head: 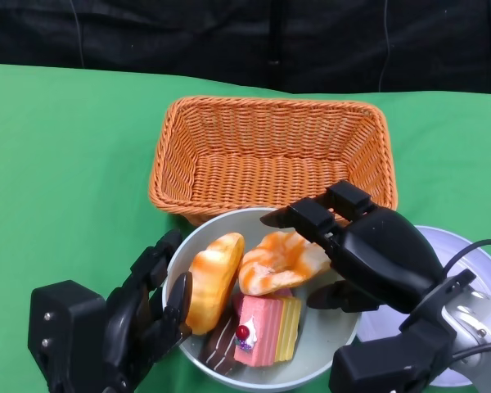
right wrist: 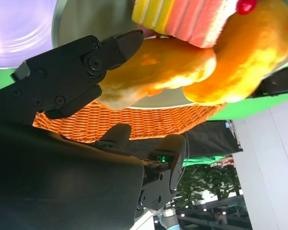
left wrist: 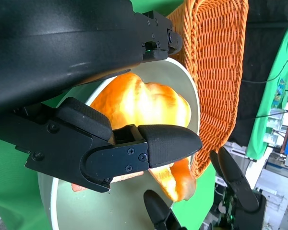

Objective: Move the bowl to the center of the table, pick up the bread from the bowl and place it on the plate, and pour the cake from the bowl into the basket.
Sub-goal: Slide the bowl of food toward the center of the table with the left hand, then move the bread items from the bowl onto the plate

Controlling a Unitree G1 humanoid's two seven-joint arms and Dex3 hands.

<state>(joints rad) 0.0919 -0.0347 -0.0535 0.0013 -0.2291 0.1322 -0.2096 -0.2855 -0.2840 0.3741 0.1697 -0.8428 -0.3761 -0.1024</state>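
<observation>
**Operator:** Two hands are on the job, and I start with the nearest. My left hand (head: 147, 307) is open at the near-left rim of the bowl (head: 331, 348), one finger inside the wall and the others outside it. The bowl sits just in front of the basket (head: 270, 155), their rims touching or nearly so.

**Observer:** And the breads?

**Operator:** Both lie in the far half of the bowl, above the pink cake (head: 266, 327) and a darker slice (head: 221, 348) beside it. The left bread (head: 214, 278) runs near to far, close to my left hand. The right bread (head: 282, 260) lies crosswise, its long axis running left to right, directly under my right hand (head: 368, 246).

**Observer:** Does the right hand have it?

**Operator:** Not yet. The right wrist view shows a fingertip (right wrist: 127, 43) against the bread's top and the fingers apart around it, but I see no firm pinch; I judge it is mid-closure at best.

**Observer:** Which arm takes it?

**Operator:** The right, clearly nearer. The plate (head: 466, 254) lies just right of the bowl, partly under that forearm, so the carry is a short one to the right.
</observation>
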